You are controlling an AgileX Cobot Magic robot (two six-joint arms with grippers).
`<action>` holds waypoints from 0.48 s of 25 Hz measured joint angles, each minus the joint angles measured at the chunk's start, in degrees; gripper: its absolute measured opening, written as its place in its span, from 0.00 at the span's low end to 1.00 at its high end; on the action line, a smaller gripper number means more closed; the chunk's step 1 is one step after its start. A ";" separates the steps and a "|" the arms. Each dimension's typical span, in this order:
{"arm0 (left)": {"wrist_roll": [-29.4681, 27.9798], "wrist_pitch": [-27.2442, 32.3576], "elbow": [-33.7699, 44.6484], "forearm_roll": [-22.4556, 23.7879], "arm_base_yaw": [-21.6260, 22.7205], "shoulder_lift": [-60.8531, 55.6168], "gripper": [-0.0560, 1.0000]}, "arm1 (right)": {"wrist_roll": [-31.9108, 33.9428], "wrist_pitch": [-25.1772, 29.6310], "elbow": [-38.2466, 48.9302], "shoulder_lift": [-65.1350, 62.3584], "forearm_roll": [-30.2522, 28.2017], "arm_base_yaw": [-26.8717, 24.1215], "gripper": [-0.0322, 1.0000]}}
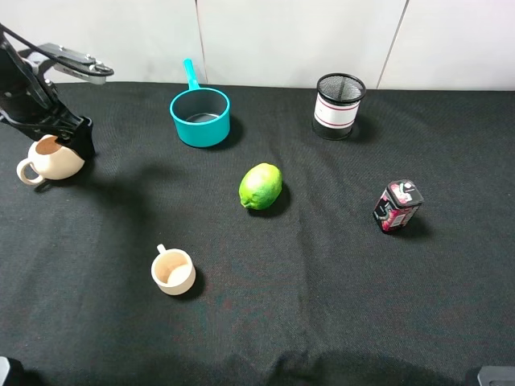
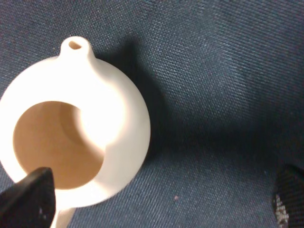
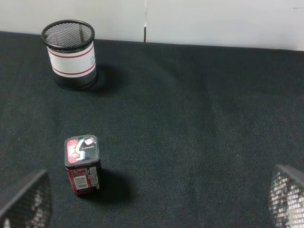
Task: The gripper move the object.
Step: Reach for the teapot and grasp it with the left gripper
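None of the move looks done: at the left edge of the black tabletop (image 1: 322, 322), the left end effector (image 1: 74, 135) hovers with fingers (image 2: 28, 202) spread apart over the cream teapot (image 1: 56, 163), ungripped, so grasping and moving remain.

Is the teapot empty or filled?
Empty, as far as visible: the teapot has no lid, and the left wrist view shows a bare tan inside. A fingertip hides part of it.

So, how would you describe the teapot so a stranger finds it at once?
Look at the left edge of the black cloth, by the left pincer. The teapot is round and cream; unlike the small cream cup, it has a spout.
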 joint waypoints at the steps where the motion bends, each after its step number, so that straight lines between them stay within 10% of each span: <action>1: 0.00 -0.48 0.00 0.00 0.05 0.70 0.96 | 0.00 0.00 0.00 0.00 0.00 0.00 0.70; 12: 0.14 -5.67 -0.05 0.00 0.05 6.16 0.96 | 0.00 0.00 0.00 0.00 0.00 0.00 0.70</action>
